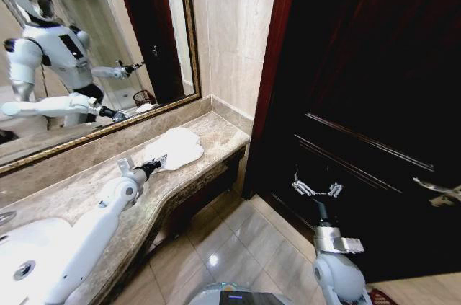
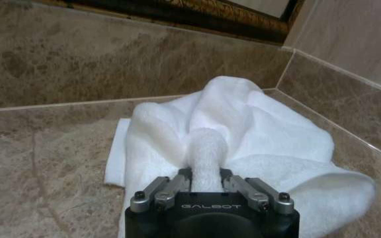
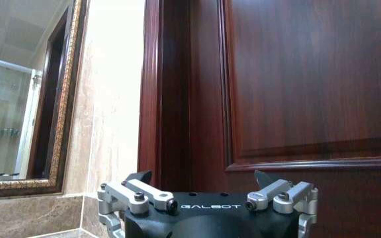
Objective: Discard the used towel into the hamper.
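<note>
Now left end effector (image 2: 204, 184) pinches towel (image 2: 243, 129) on counter (image 1: 86, 182).

The left claw (image 1: 160, 160) reaches over the marble counter (image 1: 86, 189) and touches the near edge of the crumpled white towel (image 1: 176, 148), which lies near the counter's far corner. The right claw (image 1: 317, 189) hangs with fingers spread before the dark wooden door (image 1: 360, 103) — well apart from the towel. A gold-framed mirror (image 1: 94, 38) reflects the robot — and a small reddish-brown hamper (image 1: 145, 96).
</note>
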Motion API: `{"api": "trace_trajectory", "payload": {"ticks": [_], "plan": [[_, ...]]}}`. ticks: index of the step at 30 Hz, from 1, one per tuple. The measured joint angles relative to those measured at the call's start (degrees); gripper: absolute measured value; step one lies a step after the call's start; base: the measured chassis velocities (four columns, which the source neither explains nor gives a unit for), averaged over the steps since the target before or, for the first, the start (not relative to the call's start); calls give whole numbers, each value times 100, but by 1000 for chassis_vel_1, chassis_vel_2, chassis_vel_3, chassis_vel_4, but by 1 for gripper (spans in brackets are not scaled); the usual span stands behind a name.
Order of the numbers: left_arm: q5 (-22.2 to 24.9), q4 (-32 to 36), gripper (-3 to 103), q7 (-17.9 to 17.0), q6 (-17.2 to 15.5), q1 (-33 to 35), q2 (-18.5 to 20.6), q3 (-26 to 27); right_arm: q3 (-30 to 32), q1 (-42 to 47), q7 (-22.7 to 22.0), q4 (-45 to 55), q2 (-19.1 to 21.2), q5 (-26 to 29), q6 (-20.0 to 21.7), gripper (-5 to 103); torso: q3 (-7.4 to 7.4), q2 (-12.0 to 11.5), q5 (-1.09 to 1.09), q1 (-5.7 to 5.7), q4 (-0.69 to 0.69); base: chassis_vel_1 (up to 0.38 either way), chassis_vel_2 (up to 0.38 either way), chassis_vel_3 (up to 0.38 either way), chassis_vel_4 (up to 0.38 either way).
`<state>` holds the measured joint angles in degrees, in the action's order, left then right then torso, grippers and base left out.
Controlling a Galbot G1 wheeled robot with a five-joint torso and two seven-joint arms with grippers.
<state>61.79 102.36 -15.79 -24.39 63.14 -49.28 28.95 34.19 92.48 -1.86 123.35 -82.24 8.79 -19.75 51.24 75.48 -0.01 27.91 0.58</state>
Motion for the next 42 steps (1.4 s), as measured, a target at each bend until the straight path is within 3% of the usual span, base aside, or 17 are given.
{"api": "trace_trajectory", "payload": {"ticks": [2, 5, 9, 12, 13, 16, 17, 22, 32, 38, 42], "plan": [[-31, 55, 15, 18, 38, 74, -16, 41, 6, 8, 0, 1, 0, 6, -14, 100, 0, 0, 0, 0, 0, 0, 0, 0, 0], [-53, 99, 10, 54, 112, 139, -34, 76, 8, 15, 0, 10, -5, 10, -19, 100, 0, 0, 1, 0, 0, 0, 0, 0, 0], [-100, 127, 8, 126, 271, 207, -62, 112, 8, 28, 0, 24, -12, 12, -23, 100, 0, 0, 1, 0, 0, 0, 0, 0, 0], [-286, 157, 8, 389, 782, 357, -119, 160, 11, 37, -2, 38, -16, 13, -25, 100, 0, 0, 0, 0, 0, 0, 0, 0, 0], [-286, 157, 8, 389, 782, 357, -119, 160, 11, 37, -2, 38, -16, 13, -25, 100, 0, 0, 0, 0, 0, 0, 0, 0, 0], [-623, 393, 8, 760, 1442, 619, -238, 255, 12, 39, -4, 42, -39, 13, -25, 100, 0, 0, 0, 0, 1, 0, 0, 0, 0], [-623, 393, 8, 760, 1442, 619, -238, 255, 12, 39, -4, 42, -39, 13, -25, 100, 0, 0, 0, 0, 1, 0, 0, 0, 0], [-1201, 1135, 8, 958, 1897, 1088, -514, 424, 6, 33, -74, 62, -68, 33, -15, 100, 0, 0, 1, -1, 1, 0, 0, 0, 0], [-1553, 2518, 8, 1041, 2358, 1884, -1037, 715, 56, 57, -94, 76, -73, 82, -12, 100, 0, 0, 3, -1, 0, 0, 0, 0, 0], [-2345, 3928, 8, 638, 2414, 3021, -1793, 845, 28, 54, -60, 89, -173, 48, -16, 100, -1, 0, 4, -1, 2, 0, 0, 0, 0], [-2939, 4157, 8, 582, 2504, 3435, -2105, 847, 5, 68, -46, 99, -222, 19, -56, 100, -1, 0, 1, -2, 2, 0, 0, 0, 0]]}}
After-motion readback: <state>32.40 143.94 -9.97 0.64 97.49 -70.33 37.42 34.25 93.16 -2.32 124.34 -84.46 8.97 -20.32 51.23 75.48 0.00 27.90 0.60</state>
